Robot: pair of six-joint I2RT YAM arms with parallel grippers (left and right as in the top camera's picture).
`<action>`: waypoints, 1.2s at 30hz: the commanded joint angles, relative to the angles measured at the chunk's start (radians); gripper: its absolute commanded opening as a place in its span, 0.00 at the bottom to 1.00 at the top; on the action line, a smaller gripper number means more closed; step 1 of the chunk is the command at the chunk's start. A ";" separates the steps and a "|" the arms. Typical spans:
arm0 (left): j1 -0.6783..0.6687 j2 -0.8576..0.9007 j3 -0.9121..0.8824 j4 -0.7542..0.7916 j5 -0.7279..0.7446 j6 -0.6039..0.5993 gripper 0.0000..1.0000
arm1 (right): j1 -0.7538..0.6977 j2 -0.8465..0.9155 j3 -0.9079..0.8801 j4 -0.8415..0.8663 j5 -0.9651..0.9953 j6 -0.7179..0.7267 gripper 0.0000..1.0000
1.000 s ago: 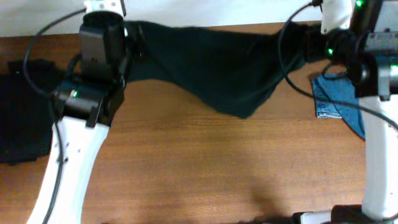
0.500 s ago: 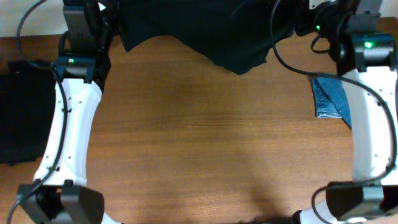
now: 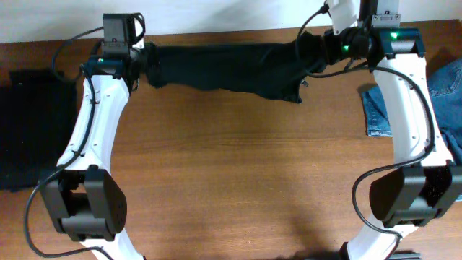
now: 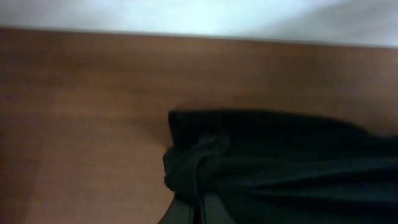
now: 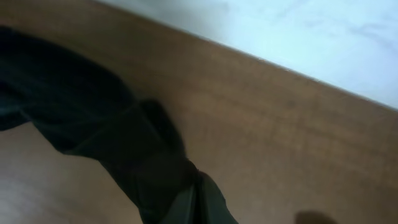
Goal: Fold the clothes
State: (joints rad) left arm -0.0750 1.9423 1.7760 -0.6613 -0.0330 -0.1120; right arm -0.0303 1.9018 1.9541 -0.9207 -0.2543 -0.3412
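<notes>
Garment (image 3: 231, 68): black cloth, pulled into a sagging band along the far edge of the surface (image 3: 238, 180), one end in each hand; lower hem hanging lowest towards the right end; unclear whether resting on the wood or lifted off it.
Left hand (image 3: 149, 63): clamped on the garment's left end, near the far left corner; cloth bunched into a wad just ahead of the fingers (image 4: 214, 213) in the wrist view.
Right hand (image 3: 320, 52): clamped on the garment's right end, at the far edge, right of centre; cloth gathered into a tight twist at the fingertips.
Black pile (image 3: 29, 123): lying flat at the left edge, apart from the stretched garment.
Denim (image 3: 381, 112): blue, at the right edge, partly under the right arm.
</notes>
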 commanded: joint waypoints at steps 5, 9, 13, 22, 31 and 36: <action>0.018 0.001 0.013 -0.112 -0.016 0.017 0.01 | -0.010 -0.008 0.012 -0.100 -0.004 -0.030 0.04; 0.017 0.001 0.013 -0.167 -0.016 0.017 0.00 | -0.009 -0.008 0.003 -0.151 -0.005 -0.029 0.04; 0.017 0.001 0.013 -0.216 -0.019 0.017 0.01 | -0.008 -0.008 -0.023 -0.198 -0.005 -0.029 0.04; 0.017 0.001 0.013 -0.346 -0.099 0.016 0.01 | 0.001 -0.008 -0.153 -0.245 -0.051 -0.029 0.04; 0.017 0.001 0.013 -0.509 -0.097 0.008 0.01 | 0.039 -0.008 -0.198 -0.326 -0.049 -0.029 0.04; 0.017 0.001 0.000 -0.587 -0.087 -0.029 0.01 | 0.043 -0.008 -0.200 -0.412 -0.045 -0.029 0.04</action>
State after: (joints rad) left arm -0.0704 1.9423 1.7760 -1.2312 -0.1017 -0.1162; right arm 0.0105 1.9018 1.7638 -1.3075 -0.2989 -0.3668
